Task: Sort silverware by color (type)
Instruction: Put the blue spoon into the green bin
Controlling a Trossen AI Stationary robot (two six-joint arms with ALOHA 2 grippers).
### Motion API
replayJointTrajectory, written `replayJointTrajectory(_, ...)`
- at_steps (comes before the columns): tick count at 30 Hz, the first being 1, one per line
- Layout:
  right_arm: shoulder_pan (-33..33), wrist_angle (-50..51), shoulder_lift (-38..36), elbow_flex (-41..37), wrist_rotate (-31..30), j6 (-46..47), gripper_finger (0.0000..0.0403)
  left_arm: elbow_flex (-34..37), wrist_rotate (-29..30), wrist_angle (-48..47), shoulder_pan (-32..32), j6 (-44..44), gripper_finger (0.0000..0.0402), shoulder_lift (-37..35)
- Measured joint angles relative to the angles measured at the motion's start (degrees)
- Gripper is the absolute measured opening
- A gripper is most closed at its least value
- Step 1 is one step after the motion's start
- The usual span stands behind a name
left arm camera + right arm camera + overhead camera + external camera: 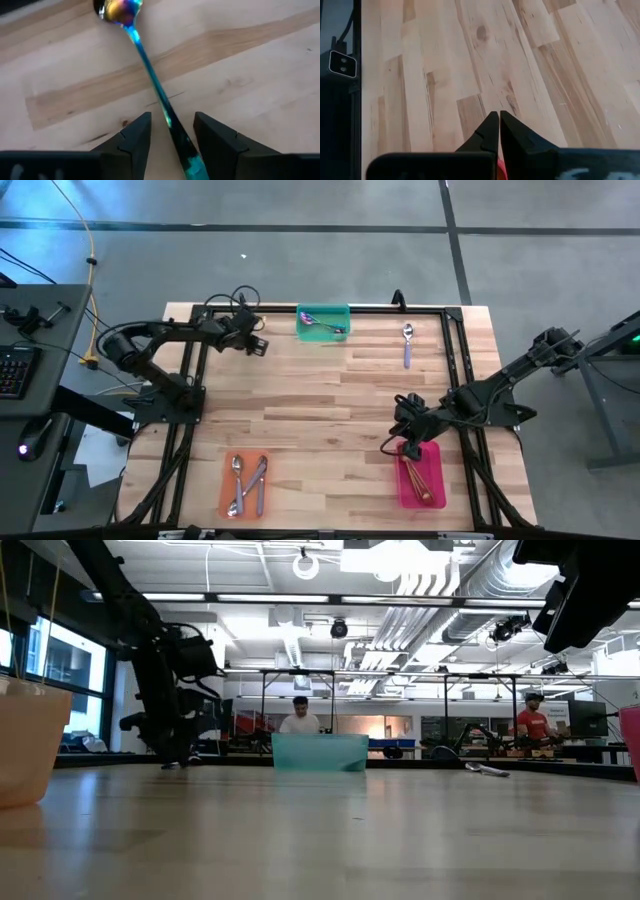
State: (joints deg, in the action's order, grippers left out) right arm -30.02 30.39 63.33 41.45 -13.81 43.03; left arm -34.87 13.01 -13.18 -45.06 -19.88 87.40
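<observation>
An iridescent purple-blue spoon (pixel 150 70) lies flat on the wood near the table's far left. My left gripper (pixel 172 120) is open just over it. Its fingers stand on either side of the greenish handle (pixel 175 135) without touching it. The arm hides this spoon in the high view, where the left gripper (pixel 255 343) sits left of the green tray (pixel 323 323). That tray holds another iridescent spoon. My right gripper (pixel 499 114) is shut over the far end of the pink tray (pixel 420 475), which holds gold spoons. A silver spoon with a lavender handle (pixel 407 345) lies on the table.
The orange tray (pixel 245 485) at the near left holds silver spoons with lavender handles. Bare wood fills the middle of the table between the trays. People sit at desks in the room beyond the far edge (pixel 300 720).
</observation>
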Motion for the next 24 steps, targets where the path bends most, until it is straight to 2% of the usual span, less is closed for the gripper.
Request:
replayJointTrajectory(5,-0.02,-0.33,0.02,0.0,-0.08,0.4,0.0,-1.11,1.23,-2.4,1.66,3.26,0.0118,2.26)
replayJointTrajectory(10,-0.02,-0.29,0.02,0.0,-0.08,0.34,0.0,-1.14,0.19,-3.53,2.64,9.65,0.0034,2.31)
replayJointTrajectory(12,-0.02,-0.29,0.02,0.0,-0.03,-0.02,0.0,-1.12,0.1,-3.9,3.07,11.88,0.0014,2.03)
replayJointTrajectory(18,-0.02,-0.26,0.02,0.0,-0.01,0.0,0.0,-0.57,-1.08,-7.12,4.85,15.16,0.001,-2.56)
replayJointTrajectory(24,-0.02,-0.23,0.02,0.0,0.01,-1.15,0.0,-0.75,-3.29,-10.01,5.41,15.48,0.0008,-11.68)
